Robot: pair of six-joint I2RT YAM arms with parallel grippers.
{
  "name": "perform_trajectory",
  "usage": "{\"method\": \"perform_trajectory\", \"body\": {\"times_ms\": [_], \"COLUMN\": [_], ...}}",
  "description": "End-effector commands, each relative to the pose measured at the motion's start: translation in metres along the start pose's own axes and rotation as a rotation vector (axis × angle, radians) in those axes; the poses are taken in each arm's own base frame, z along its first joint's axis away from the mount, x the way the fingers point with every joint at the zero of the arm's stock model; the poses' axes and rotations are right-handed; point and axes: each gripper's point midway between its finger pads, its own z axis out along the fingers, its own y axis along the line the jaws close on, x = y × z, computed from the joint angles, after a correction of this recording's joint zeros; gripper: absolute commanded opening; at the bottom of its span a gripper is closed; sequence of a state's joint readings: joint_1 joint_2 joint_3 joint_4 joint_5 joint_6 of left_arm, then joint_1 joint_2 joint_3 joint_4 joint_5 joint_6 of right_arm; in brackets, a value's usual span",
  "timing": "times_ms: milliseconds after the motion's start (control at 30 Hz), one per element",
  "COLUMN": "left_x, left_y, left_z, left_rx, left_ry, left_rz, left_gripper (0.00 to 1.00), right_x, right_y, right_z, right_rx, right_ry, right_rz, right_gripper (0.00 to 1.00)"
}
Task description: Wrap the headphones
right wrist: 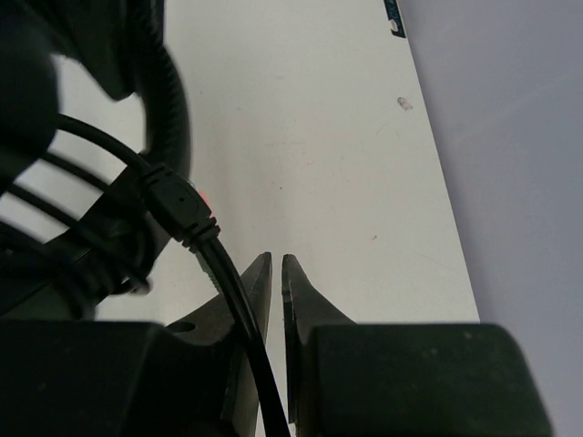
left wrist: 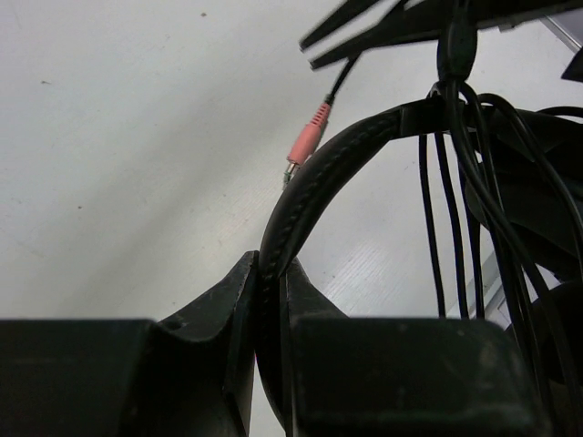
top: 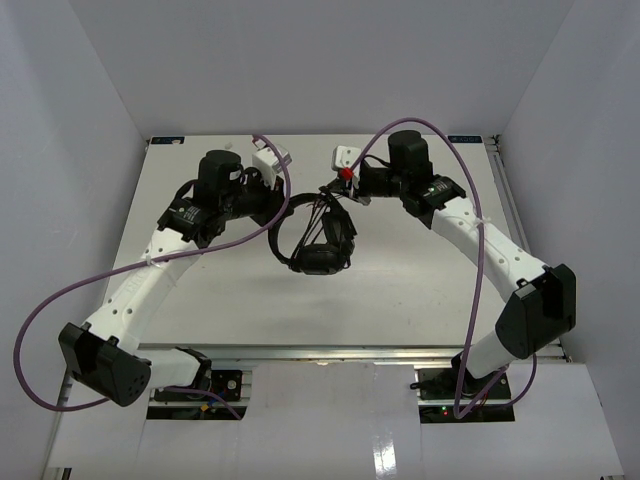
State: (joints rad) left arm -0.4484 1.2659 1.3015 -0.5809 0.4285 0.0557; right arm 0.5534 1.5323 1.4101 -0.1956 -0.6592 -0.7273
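Firstly, found left gripper (left wrist: 270,266) pinching the headband (left wrist: 314,168), fingers (left wrist: 219,300) closed on either side of the padded band near one end. Saw the band arching up and to the right from that grip in the left wrist view, with several cable (left wrist: 453,228) strands hung over its top and dropping straight down. Noted a pink plug (left wrist: 305,143) just behind the band, tip angled down-left, clear of the fingers. Next, found right gripper (right wrist: 276,264) pressed almost together, only a thin slit left at the tips. Traced a cable length with ribbed strain relief (right wrist: 187,214) running down along the left finger and into the gap low between the fingers; judged it held there. Saw dark headphone parts and looped cable filling the upper left of the right wrist view, too blurred to sort. Moving outward, located headphones (top: 320,255) mid-table in the top view, between the two grippers, headband on the left toward the left gripper, earcups lower, cable strands crossing the opening of the band. Could not tell whether the earcups rest on the table (top: 420,290) or hang just above it. Logged the purple cable's red connector just beside the right gripper, above the headphones. Recorded both arms bent inward toward the centre, purple cables (top: 484,250) looping from each.
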Motion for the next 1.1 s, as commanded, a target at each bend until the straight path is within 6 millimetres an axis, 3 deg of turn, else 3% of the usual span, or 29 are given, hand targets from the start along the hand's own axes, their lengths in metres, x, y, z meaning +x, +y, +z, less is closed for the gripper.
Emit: {"method": "perform_trajectory", "body": {"times_ms": [0, 233, 633, 1067], "left_x": [-0.046, -0.06, -0.061, -0.067], "left_y": [0.003, 0.001, 0.003, 0.012], "left_z": [-0.03, -0.039, -0.042, -0.044], "left_rx": [-0.089, -0.098, -0.116, -0.174], "left_ry": [-0.124, -0.16, -0.163, -0.173], "left_rz": [0.068, 0.074, 0.079, 0.067], "left_gripper": [0.0, 0.0, 0.0, 0.0], "right_x": [-0.022, 0.0, 0.013, 0.027], "right_y": [0.005, 0.013, -0.007, 0.016], "right_z": [-0.012, -0.012, -0.021, -0.017], "right_rx": [0.013, -0.005, 0.066, -0.007], "right_ry": [-0.087, -0.067, -0.082, -0.116], "right_rz": [-0.03, 0.029, 0.124, 0.221], "right_gripper": [0.16, 0.16, 0.1, 0.09]}}
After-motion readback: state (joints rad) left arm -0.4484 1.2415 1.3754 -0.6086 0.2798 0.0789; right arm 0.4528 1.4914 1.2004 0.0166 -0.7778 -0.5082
